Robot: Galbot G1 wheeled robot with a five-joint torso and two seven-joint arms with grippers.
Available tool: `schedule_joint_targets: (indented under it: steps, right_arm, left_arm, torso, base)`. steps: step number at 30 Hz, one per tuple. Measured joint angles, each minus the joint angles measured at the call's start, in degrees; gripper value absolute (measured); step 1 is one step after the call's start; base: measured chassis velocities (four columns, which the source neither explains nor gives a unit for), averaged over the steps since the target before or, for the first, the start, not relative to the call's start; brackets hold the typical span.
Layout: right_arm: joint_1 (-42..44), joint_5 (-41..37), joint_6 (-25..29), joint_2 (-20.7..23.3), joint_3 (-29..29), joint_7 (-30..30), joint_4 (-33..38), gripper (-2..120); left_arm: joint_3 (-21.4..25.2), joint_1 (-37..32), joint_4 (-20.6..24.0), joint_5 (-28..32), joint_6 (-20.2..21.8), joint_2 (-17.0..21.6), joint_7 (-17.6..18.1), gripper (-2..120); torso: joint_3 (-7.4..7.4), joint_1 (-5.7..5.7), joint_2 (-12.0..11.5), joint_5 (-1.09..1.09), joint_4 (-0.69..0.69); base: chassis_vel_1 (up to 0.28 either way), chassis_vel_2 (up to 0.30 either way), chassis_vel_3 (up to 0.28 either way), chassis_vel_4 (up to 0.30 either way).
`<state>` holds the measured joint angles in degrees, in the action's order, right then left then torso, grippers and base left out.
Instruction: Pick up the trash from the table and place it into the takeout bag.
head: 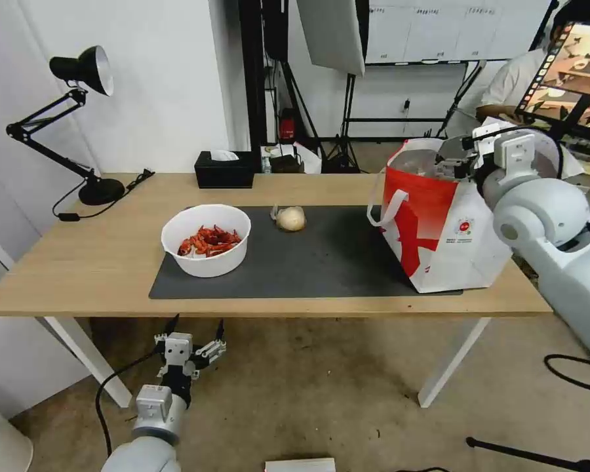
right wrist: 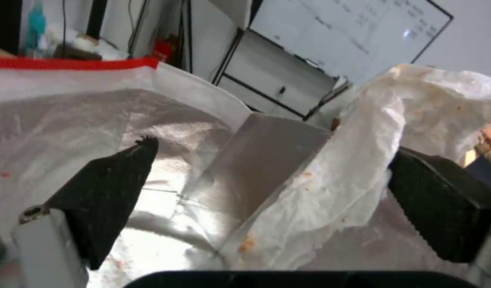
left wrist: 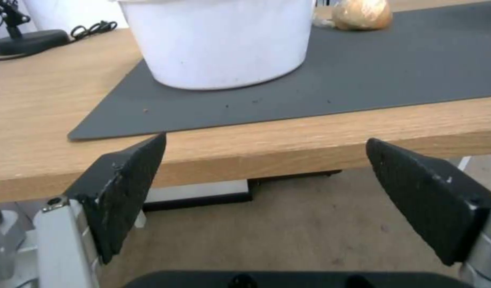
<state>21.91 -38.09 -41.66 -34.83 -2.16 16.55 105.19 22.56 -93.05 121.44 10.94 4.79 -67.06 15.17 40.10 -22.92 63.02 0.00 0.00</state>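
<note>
The crumpled white tissue [right wrist: 363, 160], stained with orange spots, is at the mouth of the takeout bag [head: 439, 229], over its silver foil lining; my right gripper [right wrist: 267, 188] is above the bag's opening with its fingers spread wide apart, and the tissue lies against one black pad [right wrist: 443, 200] only, so I judge it is no longer clamped and should drop inside. The bag stands upright at the right end of the table [head: 78, 262], partly on the dark grey mat [head: 321, 262]; its open top makes the drop easy. The white bowl of crayfish shells [head: 206, 239] sits on the mat's left part, and the beige plastic-wrapped lump [head: 290, 218] near the mat's far edge; both wait for collecting. My left gripper [head: 193, 335] is parked low before the table edge, fingers apart and empty, facing the bowl.
</note>
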Motion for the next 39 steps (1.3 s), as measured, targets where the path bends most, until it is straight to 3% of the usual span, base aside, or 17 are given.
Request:
schedule_joint_targets:
  steps: [3,12,15,19,23,30,34,36,37,38,39]
  right_arm:
    - [-0.8,5.6,0.0,0.9,0.5,-6.8,-1.4,100]
    - [-0.4,15.5,1.4,1.3,0.4,-18.2,-2.5,100]
    - [-0.4,22.0,4.0,2.1,-0.2,-28.0,-3.8,100]
    - [-0.6,25.3,8.7,2.6,-1.0,-34.0,-5.8,100]
    - [-0.8,25.5,10.7,3.1,-1.6,-35.9,-6.7,100]
    - [-0.8,25.0,11.0,3.4,-1.9,-35.5,-6.8,100]
    - [-0.2,20.9,10.8,3.3,-2.0,-31.0,-6.0,100]
    - [0.8,10.7,10.5,2.7,-2.0,-21.4,-4.5,100]
    - [1.4,3.2,11.1,1.9,-2.0,-13.6,-3.4,100]
    - [1.4,3.2,11.1,1.9,-2.0,-13.6,-3.4,100]
    - [2.1,-4.3,12.8,0.8,-1.9,-6.6,-2.3,100]
  left_arm:
    - [-0.1,0.0,0.0,-0.1,0.0,-0.4,0.0,100]
    - [0.0,0.0,0.0,-0.2,-0.1,-0.5,0.0,100]
    - [0.0,0.1,0.0,-0.2,-0.1,-0.5,0.0,100]
    - [-0.2,0.3,0.0,-0.3,-0.1,-0.7,0.0,100]
    - [-0.4,0.4,-0.2,-0.4,-0.1,-0.9,0.0,100]
    - [-0.5,0.7,-0.3,-0.6,-0.1,-1.0,0.0,100]
    - [-0.5,0.7,-0.2,-0.6,-0.1,-0.9,0.0,100]
    - [-0.5,0.7,0.1,-0.5,-0.1,-0.9,0.0,100]
    - [-0.5,0.8,0.2,-0.5,-0.1,-0.8,0.0,100]
    - [-0.5,0.8,0.2,-0.5,-0.1,-0.8,0.0,100]
    - [-0.4,0.8,0.4,-0.4,-0.1,-0.8,0.0,100]
  torso:
    - [0.0,0.0,0.0,0.0,0.0]
    - [0.0,0.0,0.0,0.0,0.01]
    - [0.0,0.0,0.0,0.0,0.01]
    - [0.0,0.0,0.0,0.0,0.0]
    - [0.0,0.0,0.0,0.0,0.01]
    - [0.0,0.0,0.0,0.0,0.0]
    - [0.0,0.0,0.0,0.0,0.0]
    - [0.0,0.0,0.0,-0.01,0.0]
    - [0.0,0.0,0.0,-0.02,-0.01]
    - [0.0,0.0,0.0,-0.02,-0.01]
    - [0.0,0.0,0.0,-0.01,0.0]
  base:
    - [0.0,0.0,0.0,0.0]
    - [0.0,0.0,0.0,0.0]
    - [0.0,0.0,0.0,0.0]
    - [0.0,0.0,0.0,0.0]
    - [0.0,0.0,0.0,0.0]
    - [0.0,0.0,0.0,0.0]
    - [0.0,0.0,0.0,0.0]
    - [0.0,0.0,0.0,0.0]
    - [0.0,0.0,0.0,0.0]
    - [0.0,0.0,0.0,0.0]
    - [0.0,0.0,0.0,0.0]
